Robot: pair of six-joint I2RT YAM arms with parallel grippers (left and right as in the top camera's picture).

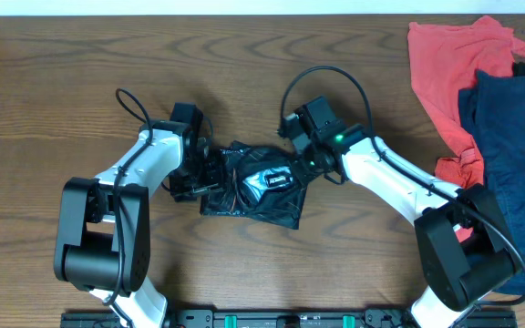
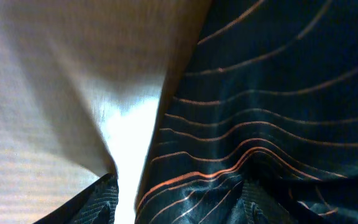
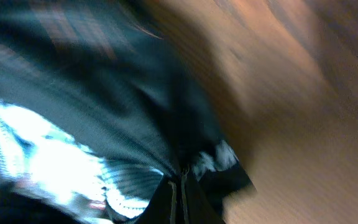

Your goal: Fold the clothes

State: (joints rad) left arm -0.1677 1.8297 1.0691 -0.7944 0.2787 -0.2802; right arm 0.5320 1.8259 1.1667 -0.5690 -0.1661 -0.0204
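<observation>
The clothes (image 1: 253,187), a black jersey with thin orange lines and a white-and-blue logo, lie bunched into a small bundle mid-table. At the bundle's left edge is my left gripper (image 1: 199,175). In the left wrist view its fingers (image 2: 98,202) stand apart, and a fold of the jersey (image 2: 260,93) lies loose across the gap of the left gripper (image 2: 179,208). On the bundle's upper right corner is my right gripper (image 1: 310,159). In the blurred right wrist view the right gripper (image 3: 182,190) has its fingers pressed together on the dark edge of the jersey (image 3: 104,106).
A coral-red garment (image 1: 449,73) and a navy-blue garment (image 1: 518,164) are piled at the table's right edge, close behind the right arm. Bare wooden table (image 1: 62,91) lies to the left and behind.
</observation>
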